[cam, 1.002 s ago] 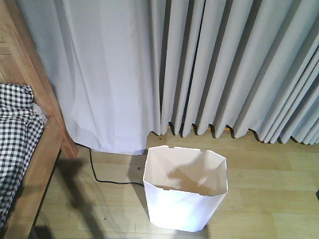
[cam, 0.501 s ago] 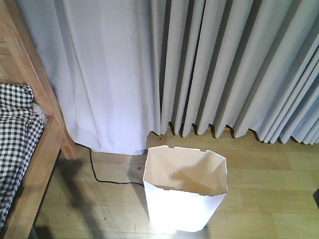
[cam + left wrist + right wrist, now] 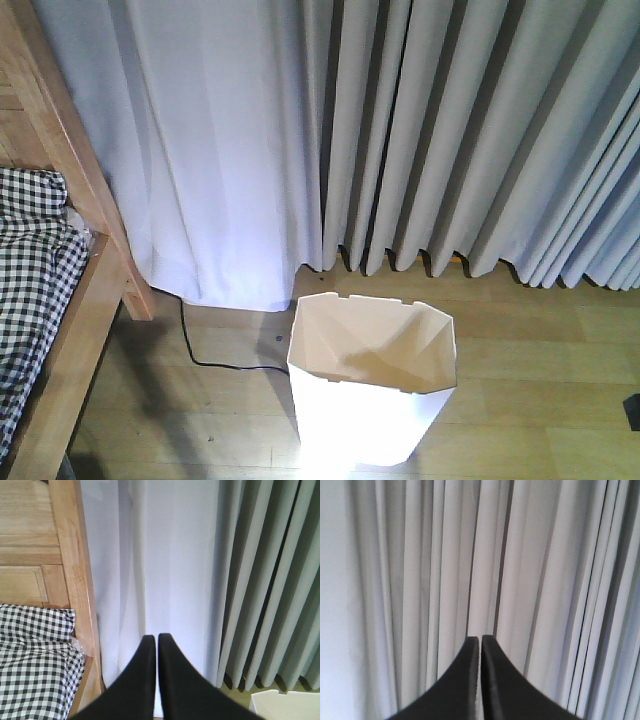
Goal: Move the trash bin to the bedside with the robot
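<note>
While both pincers hang free with tips together, the trash bin [image 3: 371, 385] stands upright on the wooden floor [image 3: 540, 380], apart from the bed.

The bin sits before the grey curtains [image 3: 450, 140], its cream inside bare, with a black cable [image 3: 205, 350] lying on the floor between it and the bed frame [image 3: 85, 260] (checked bedding [image 3: 30, 270] at the left edge). The left pincer [image 3: 152, 642] points at the curtain just beside the bed post, the bin's rim at the lower right corner of its view; the right pincer [image 3: 480, 642] faces only curtain folds, gripping nothing.
</note>
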Controlling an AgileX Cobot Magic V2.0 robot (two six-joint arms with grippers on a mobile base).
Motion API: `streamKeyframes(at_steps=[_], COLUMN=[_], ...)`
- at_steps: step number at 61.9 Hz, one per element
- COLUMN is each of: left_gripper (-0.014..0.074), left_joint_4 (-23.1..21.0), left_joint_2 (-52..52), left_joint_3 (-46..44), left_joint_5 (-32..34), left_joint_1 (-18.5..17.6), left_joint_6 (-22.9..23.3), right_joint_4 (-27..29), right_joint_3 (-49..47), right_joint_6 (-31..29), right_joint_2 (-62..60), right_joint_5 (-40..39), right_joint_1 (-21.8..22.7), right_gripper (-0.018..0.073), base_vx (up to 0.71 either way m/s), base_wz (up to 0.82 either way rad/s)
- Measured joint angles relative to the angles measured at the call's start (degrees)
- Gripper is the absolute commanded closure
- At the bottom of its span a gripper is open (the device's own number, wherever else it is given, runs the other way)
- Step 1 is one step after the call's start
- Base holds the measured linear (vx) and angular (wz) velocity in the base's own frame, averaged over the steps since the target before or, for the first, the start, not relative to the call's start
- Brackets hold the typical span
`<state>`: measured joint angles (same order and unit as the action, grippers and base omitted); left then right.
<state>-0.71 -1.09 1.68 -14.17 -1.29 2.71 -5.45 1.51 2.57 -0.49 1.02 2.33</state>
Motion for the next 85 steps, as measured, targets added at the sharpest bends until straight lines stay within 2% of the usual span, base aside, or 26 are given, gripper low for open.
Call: streamKeyframes(at_steps=[13, 85], left_gripper=[0.0602, 0.0602], left_joint_4=[0.00, 0.00], left_joint_2=[0.00, 0.00], left_joint_3=[0.00, 0.00], left_joint_5=[0.00, 0.00], left_joint_1=[0.00, 0.00], left_joint_6=[0.00, 0.00], right_joint_4=[2.06, 2.24], right_joint_3=[0.01, 0.08], right_joint_6=[0.00, 0.00], right_joint_2=[0.00, -0.17], right_joint_5=[2.37, 2.42], right_joint_1=[0.00, 0.00], right_gripper=[0.0569, 0.0569], base_vx=[0.00, 0.00], base_wz=[0.00, 0.00])
